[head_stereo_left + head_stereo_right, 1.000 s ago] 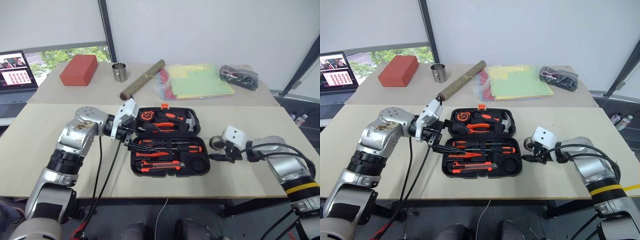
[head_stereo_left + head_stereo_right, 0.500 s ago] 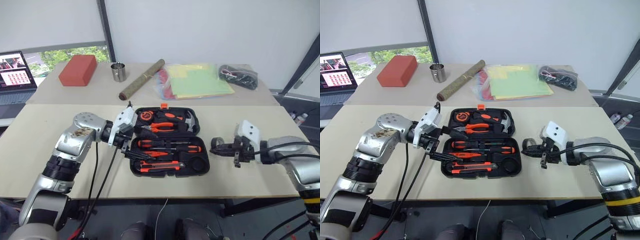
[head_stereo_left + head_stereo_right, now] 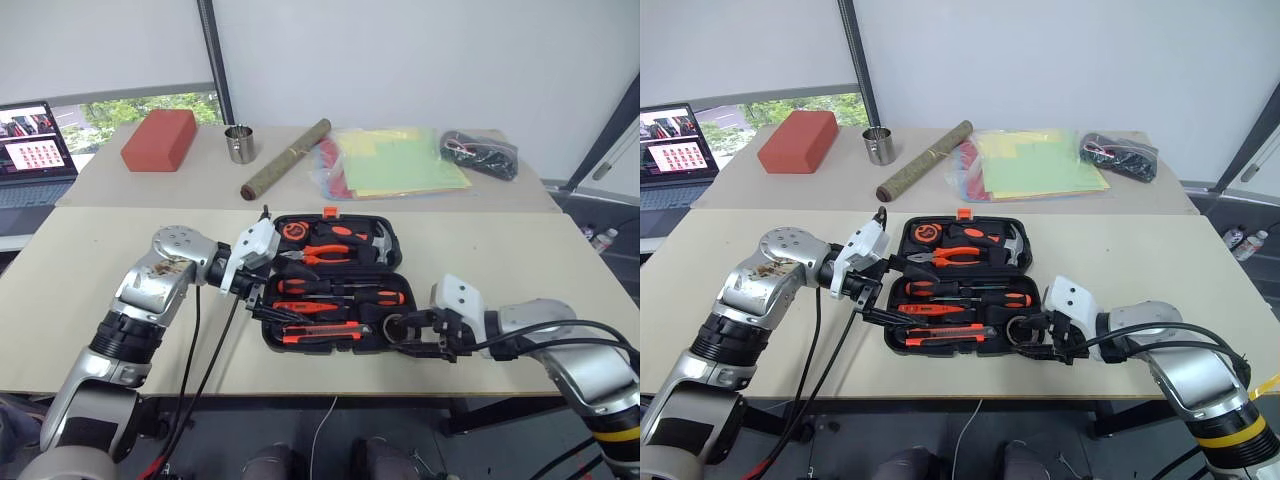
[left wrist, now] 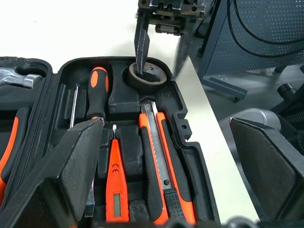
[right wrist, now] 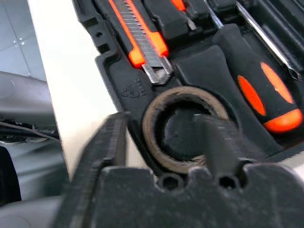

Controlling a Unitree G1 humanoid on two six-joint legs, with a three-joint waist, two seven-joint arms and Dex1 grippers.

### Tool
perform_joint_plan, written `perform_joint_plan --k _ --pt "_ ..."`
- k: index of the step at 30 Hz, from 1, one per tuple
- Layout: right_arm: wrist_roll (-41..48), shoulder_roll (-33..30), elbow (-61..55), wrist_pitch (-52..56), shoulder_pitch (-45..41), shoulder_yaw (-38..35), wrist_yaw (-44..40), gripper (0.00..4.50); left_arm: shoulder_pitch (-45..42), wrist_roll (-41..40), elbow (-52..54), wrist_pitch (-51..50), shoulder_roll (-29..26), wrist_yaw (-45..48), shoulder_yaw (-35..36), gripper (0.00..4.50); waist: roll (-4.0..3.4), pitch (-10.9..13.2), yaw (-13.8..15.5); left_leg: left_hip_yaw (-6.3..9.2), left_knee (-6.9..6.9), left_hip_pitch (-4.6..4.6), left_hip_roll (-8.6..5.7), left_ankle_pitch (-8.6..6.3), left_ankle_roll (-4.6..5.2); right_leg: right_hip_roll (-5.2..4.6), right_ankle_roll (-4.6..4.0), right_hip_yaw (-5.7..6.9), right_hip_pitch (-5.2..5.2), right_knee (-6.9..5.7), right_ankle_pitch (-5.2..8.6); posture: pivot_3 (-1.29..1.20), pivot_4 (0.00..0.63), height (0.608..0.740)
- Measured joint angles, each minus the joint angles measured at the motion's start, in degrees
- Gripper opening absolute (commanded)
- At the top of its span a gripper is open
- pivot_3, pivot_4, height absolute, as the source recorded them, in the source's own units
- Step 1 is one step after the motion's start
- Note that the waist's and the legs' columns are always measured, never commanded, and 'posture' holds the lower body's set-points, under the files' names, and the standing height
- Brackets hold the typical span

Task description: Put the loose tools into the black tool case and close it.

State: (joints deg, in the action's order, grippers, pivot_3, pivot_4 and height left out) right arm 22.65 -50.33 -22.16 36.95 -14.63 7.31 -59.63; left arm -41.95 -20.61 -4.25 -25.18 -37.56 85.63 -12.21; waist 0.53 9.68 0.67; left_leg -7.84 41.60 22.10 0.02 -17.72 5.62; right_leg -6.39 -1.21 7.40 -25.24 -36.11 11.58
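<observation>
- Two hands worked at the black tool case [image 3: 338, 290], which lay open and flat on the tabletop [image 3: 90, 300], its lid half away from the robot and its tray half toward it.
- Right hand [image 5: 164, 142] reached in at the tray's near right corner; one finger stood inside the tape roll [image 5: 183, 126] and the other outside its wall, the fingers parted and not pinching, probably so the roll could settle into its round recess.
- Left hand [image 4: 166, 161] hung over the case's left edge with its fingers spread wide and holding nothing, probably in readiness for the lid.
- Tape roll: a small dark ring with a brownish, worn rim, lying flat in the recess.
- Beside the roll in the tray lay the utility knife [image 4: 154, 156], the tester pen [image 4: 115, 183] and a screwdriver [image 4: 96, 95], each in a moulded slot.
- Case was matt black with rounded corners and an orange latch [image 3: 328, 212] on the far edge of the lid; it was not yet closed.
</observation>
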Motion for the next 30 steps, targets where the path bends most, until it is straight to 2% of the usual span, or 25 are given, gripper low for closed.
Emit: perform_joint_plan --k 3,5,6,9,10,13,15,16,22,24,30 --pt "2.0 -1.3 0.1 0.9 -0.1 -3.4 -0.3 2.92 0.3 0.4 -1.1 -0.1 -0.8 -1.9 0.4 4.50 -0.01 0.0 0.0 0.00 0.01 -0.02 -0.02 0.00 0.00 -0.02 0.05 -0.02 0.02 -0.01 0.02 0.00 0.150 0.736" --pt "2.2 -2.9 1.9 0.9 -0.8 -6.2 -0.3 2.95 1.1 1.0 -3.3 -0.1 -2.0 -3.6 1.7 4.01 -0.01 0.0 0.0 0.00 0.01 -0.05 -0.01 0.00 0.00 -0.01 0.08 -0.04 0.03 0.01 0.04 0.00 0.150 0.736" --pt "2.1 -3.5 3.8 0.6 -1.4 -7.4 -0.3 2.69 1.8 1.5 -5.2 0.2 -3.2 -4.5 2.5 3.82 0.00 0.0 0.0 0.00 0.00 -0.06 0.01 0.00 0.00 -0.01 0.08 -0.04 0.02 0.01 0.04 0.00 0.150 0.736" --pt "1.0 -3.6 10.1 -0.6 -3.5 -8.7 0.0 1.89 3.6 3.1 -9.7 1.6 -6.0 -6.4 4.6 2.70 0.00 0.0 -0.3 -0.02 -0.03 -0.07 0.02 0.00 0.00 0.00 0.04 -0.07 -0.01 -0.01 0.03 0.00 0.150 0.736" --pt "0.5 -3.4 12.6 -1.2 -4.5 -8.7 0.1 1.62 4.1 3.6 -10.9 2.1 -7.0 -6.9 5.0 2.45 0.00 0.0 -0.3 -0.02 -0.04 -0.06 0.02 0.00 0.00 -0.01 0.02 -0.06 -0.02 -0.02 0.02 0.00 0.150 0.736" --pt "-3.0 -2.4 20.7 -5.4 -8.0 -7.5 0.3 0.42 5.4 6.4 -15.4 4.8 -8.6 -9.6 5.8 1.22 0.00 0.0 -0.3 -0.05 -0.07 -0.05 -0.01 0.00 0.00 -0.03 -0.01 -0.04 -0.02 0.00 0.00 0.00 0.150 0.736" --pt "-5.5 -1.5 24.2 -8.5 -9.5 -5.6 0.2 0.00 6.5 8.1 -17.1 6.6 -8.8 -10.6 5.7 0.56 -0.01 0.0 -0.2 -0.07 -0.08 -0.05 -0.02 0.00 0.00 -0.04 -0.01 -0.02 -0.02 0.00 0.00 0.00 0.150 0.736" --pt "-6.8 -0.7 25.6 -9.9 -10.0 -4.7 0.2 0.00 7.0 8.8 -17.5 7.5 -8.6 -10.8 5.4 0.09 0.00 0.0 -0.2 -0.06 -0.08 -0.02 -0.02 0.00 0.00 -0.04 -0.01 -0.01 -0.03 0.01 0.00 0.00 0.150 0.736" --pt "-12.8 6.5 31.6 -15.4 -14.8 1.8 1.1 0.00 7.8 9.1 -14.2 6.1 -3.6 -9.9 3.0 0.03 -0.02 0.0 -0.3 -0.10 -0.05 0.13 -0.04 0.01 0.00 -0.02 -0.01 0.04 -0.15 -0.05 0.00 0.00 0.150 0.736" --pt "-12.7 5.8 30.6 -15.1 -14.3 1.6 -0.3 0.00 8.4 9.0 -12.0 4.2 -4.5 -9.0 2.7 0.03 -0.02 0.0 -0.4 -0.09 -0.09 0.14 -0.03 0.01 0.00 0.02 -0.02 0.08 -0.15 -0.01 -0.01 0.00 0.150 0.736" --pt "-8.1 -0.2 17.4 -9.5 -5.4 0.2 -6.8 0.00 13.3 7.8 -3.8 1.1 -8.7 -5.4 3.0 0.03 -0.02 0.0 -0.6 -0.09 -0.57 -0.02 -0.06 0.00 -0.01 0.00 -0.03 0.11 -0.10 0.13 0.06 0.00 0.150 0.736"
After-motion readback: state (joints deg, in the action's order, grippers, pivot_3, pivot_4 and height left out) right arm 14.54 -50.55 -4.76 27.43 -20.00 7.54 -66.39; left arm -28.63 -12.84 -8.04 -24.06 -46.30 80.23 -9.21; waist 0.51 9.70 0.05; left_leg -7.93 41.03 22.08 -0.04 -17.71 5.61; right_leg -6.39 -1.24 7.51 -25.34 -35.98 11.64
